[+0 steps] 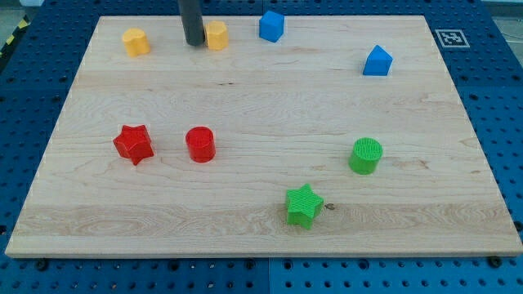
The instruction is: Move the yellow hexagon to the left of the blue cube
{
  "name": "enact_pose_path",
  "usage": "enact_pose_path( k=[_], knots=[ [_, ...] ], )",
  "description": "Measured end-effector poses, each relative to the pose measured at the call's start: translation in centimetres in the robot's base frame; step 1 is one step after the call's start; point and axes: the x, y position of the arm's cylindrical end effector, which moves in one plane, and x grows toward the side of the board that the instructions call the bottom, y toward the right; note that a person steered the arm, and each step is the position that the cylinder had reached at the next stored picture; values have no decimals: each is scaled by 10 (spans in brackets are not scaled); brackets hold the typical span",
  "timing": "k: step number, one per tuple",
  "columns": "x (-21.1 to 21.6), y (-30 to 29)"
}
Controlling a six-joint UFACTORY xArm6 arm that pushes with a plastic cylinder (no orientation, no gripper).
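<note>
**Tip set behind the yellow hexagon, blue cube just ahead**

The yellow hexagon (216, 36) sits close to the counter's top edge, a little left of the middle. My tip (194, 42) stands right against its left side, touching or very nearly so; the rod hides the contact line. There is no gripper on this arm, only the rod, so nothing is held and nothing can open or close. That placement looks chosen for a push toward the view's right, since the blue cube (271, 26) lies just beyond the hexagon on the same line along the top edge, with a small bare gap between them.

By my judgement the task is almost met: the hexagon is already left of the cube, and a short nudge would close the gap.

A second yellow block (136, 41) rests nearer the top left corner, out of the way. The other blue block (377, 61) is toward the top right corner. The red star (133, 144), red cylinder (200, 144), green cylinder (365, 156) and green star (303, 204) lie well apart, lower down.

The counter (261, 90) offers little room above the hexagon, so a push drifting upward risks the top edge; open wood lies below.
</note>
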Motion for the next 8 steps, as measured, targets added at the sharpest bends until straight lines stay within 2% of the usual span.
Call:
enact_pose_path(
  k=[1, 4, 6, 8],
  knots=[
    [45, 2],
    [-28, 19],
    [-40, 2],
    [-53, 29]
  ],
)
